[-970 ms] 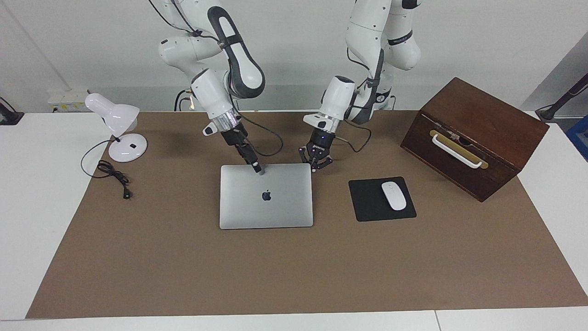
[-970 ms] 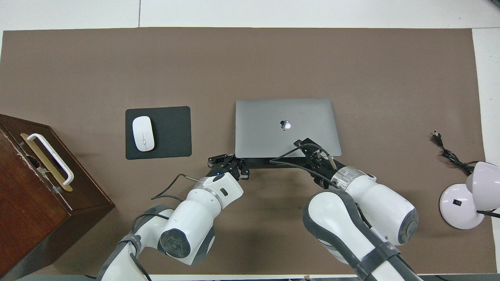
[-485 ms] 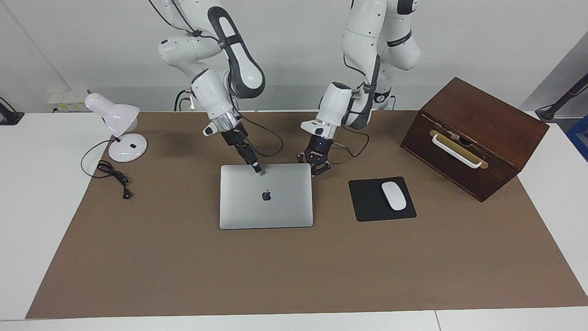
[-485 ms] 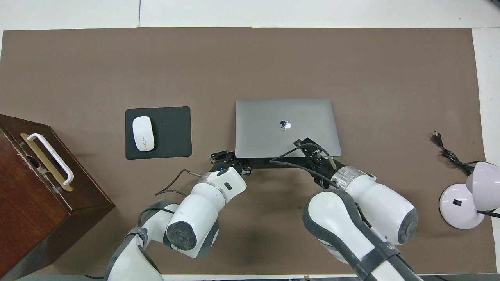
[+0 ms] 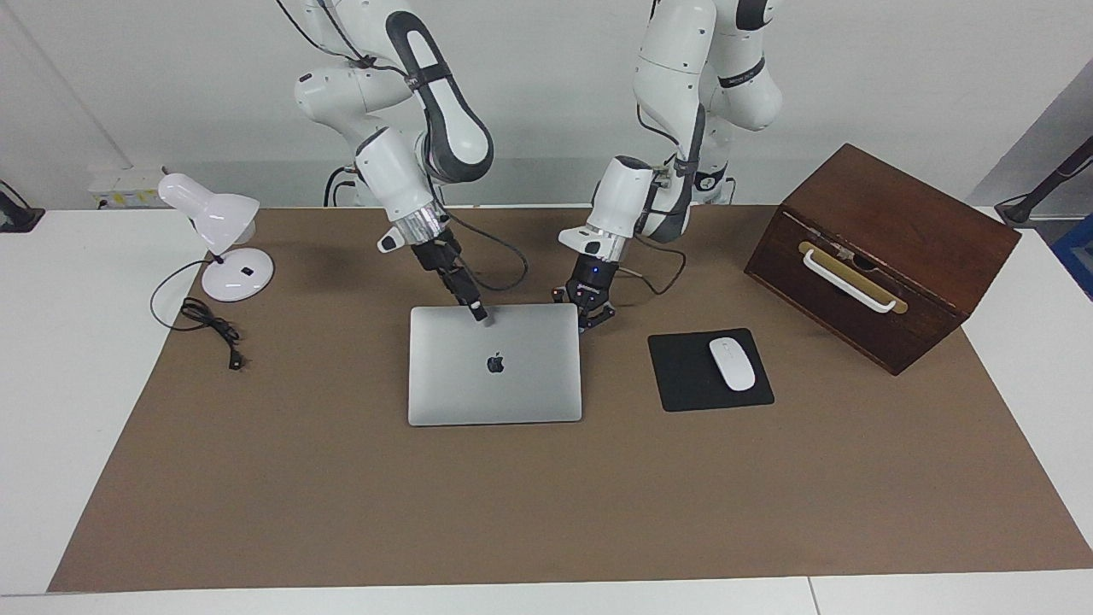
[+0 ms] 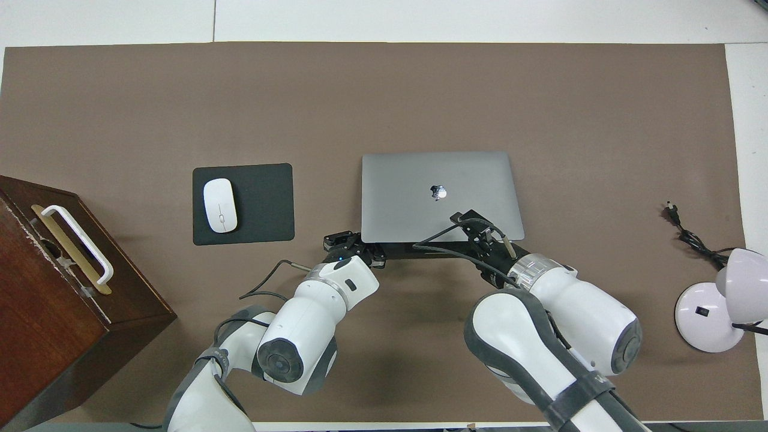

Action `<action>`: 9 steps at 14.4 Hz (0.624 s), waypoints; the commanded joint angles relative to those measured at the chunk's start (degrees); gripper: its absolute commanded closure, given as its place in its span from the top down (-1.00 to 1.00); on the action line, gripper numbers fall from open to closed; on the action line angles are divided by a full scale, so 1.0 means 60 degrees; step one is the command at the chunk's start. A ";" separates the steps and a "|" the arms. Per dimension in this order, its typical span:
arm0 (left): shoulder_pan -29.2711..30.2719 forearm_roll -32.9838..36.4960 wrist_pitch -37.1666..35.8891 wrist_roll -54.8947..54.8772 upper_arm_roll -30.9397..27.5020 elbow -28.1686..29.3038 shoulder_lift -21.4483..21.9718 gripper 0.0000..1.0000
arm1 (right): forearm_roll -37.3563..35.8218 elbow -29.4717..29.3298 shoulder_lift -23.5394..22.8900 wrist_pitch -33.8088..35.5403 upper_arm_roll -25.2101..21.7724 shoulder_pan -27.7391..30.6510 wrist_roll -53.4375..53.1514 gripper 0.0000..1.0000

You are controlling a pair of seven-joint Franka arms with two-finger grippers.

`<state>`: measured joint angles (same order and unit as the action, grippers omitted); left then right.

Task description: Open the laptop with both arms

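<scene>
The silver-grey laptop point(image 5: 495, 363) stands partly open on the brown mat, apple logo up; it also shows in the overhead view point(image 6: 441, 195). My right gripper point(image 5: 478, 313) is open and its tip rests on the lid near the edge nearest the robots; in the overhead view the right gripper point(image 6: 463, 219) is over that edge. My left gripper point(image 5: 587, 313) is shut and low at the laptop's corner nearest the robots, toward the left arm's end; in the overhead view the left gripper point(image 6: 354, 245) sits at that corner. I cannot tell whether it touches the laptop.
A black mouse pad point(image 5: 683, 376) with a white mouse point(image 5: 732, 363) lies beside the laptop, toward the left arm's end. A brown wooden box point(image 5: 879, 256) with a white handle stands past it. A white desk lamp point(image 5: 218, 235) and its cable point(image 5: 209, 329) are at the right arm's end.
My left gripper has moved in to the laptop's corner and sunk a little. The right gripper and the laptop have not moved.
</scene>
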<state>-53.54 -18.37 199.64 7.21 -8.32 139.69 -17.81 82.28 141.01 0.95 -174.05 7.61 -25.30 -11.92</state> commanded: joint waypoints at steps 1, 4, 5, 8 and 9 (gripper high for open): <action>-0.0174 -0.0263 0.0184 -0.0118 -0.0108 -0.0166 -0.0240 -1.00 | 0.0393 -0.0299 -0.0187 -0.0259 0.0021 -0.0076 0.0449 1.00; -0.0174 -0.0263 0.0184 -0.0118 -0.0108 -0.0166 -0.0255 -1.00 | 0.0437 -0.0781 -0.0494 -0.0727 0.0021 -0.0149 0.0449 1.00; -0.0174 -0.0263 0.0184 -0.0118 -0.0108 -0.0166 -0.0255 -1.00 | 0.0437 -0.0956 -0.0538 -0.0728 0.0021 -0.0164 0.0463 1.00; -0.0174 -0.0263 0.0184 -0.0118 -0.0108 -0.0166 -0.0255 -1.00 | 0.0451 -0.1440 -0.0802 -0.0742 0.0007 -0.0164 0.0580 1.00; -0.0174 -0.0263 0.0184 -0.0118 -0.0108 -0.0166 -0.0255 -1.00 | 0.0451 -0.1587 -0.0875 -0.0742 0.0007 -0.0135 0.0624 1.00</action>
<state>-53.54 -18.37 199.66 7.21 -8.32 139.69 -17.82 82.29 134.80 -2.15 -176.83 7.63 -26.02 -11.81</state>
